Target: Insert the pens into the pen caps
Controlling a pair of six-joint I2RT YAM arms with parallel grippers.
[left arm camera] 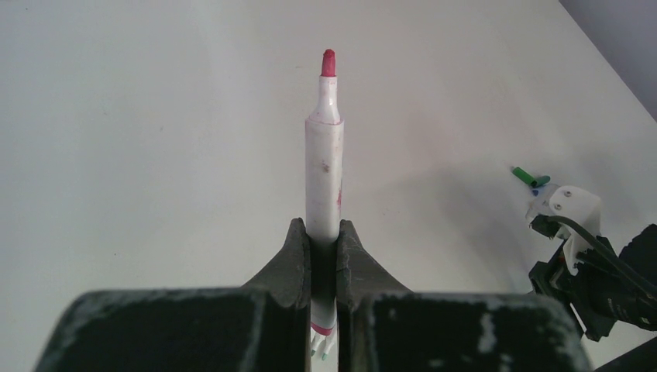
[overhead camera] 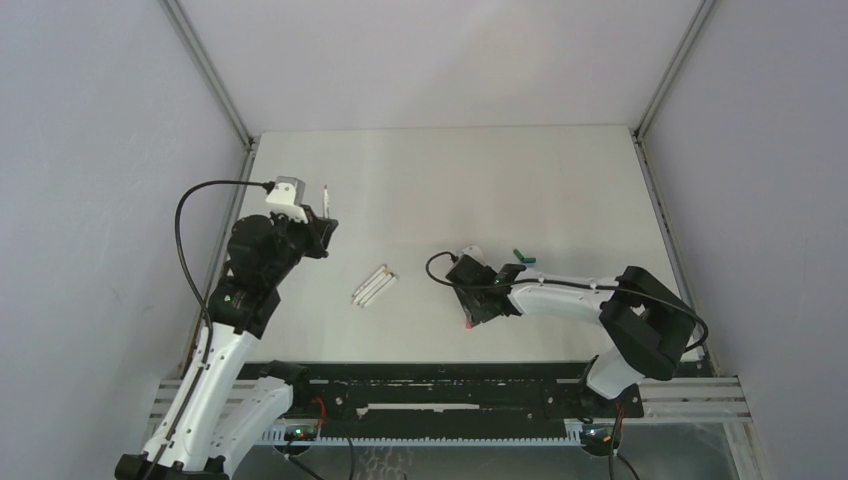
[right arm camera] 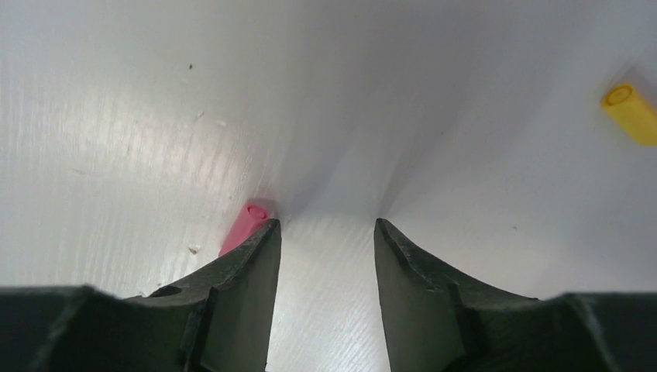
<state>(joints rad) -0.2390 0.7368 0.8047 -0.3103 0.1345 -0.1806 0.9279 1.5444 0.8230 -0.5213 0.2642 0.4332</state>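
Far left, overhead view: left pincer [overhead camera: 322, 228] is clamped on a thin white marker barrel with a red tip [overhead camera: 327, 196]. From above the barrel shows only as a pale sliver past the fingertips, pointing away from the arm bases.

Left wrist view fills in the detail. The left pincer [left arm camera: 324, 232] has its jaws narrow, pressed on both sides of the barrel [left arm camera: 324, 155]. They grip it near its back end. Most of the barrel and the red tip stick out forward, and pink smears show on the white plastic.

Just right of that pincer, nearer the bases, a cluster of loose white marker barrels [overhead camera: 373, 287] lies side by side on the white tabletop [overhead camera: 520, 170]. There are three.

Further right, the right pincer [overhead camera: 470, 318] is low over the table.

Right wrist view: the right pincer [right arm camera: 325, 225] has its jaws standing apart, with bare table between them and nothing held. A stubby pink plastic cap [right arm camera: 242, 225] lies just outside the finger [right arm camera: 248, 271] at image left, partly hidden behind it. A stubby yellow plastic cap [right arm camera: 631, 112] lies well off to the other side, and only this view shows it.

Beyond the right pincer, a green cap [left arm camera: 521, 172] and a blue-green cap [left arm camera: 540, 182] lie next to each other. From above they read as two small green marks.
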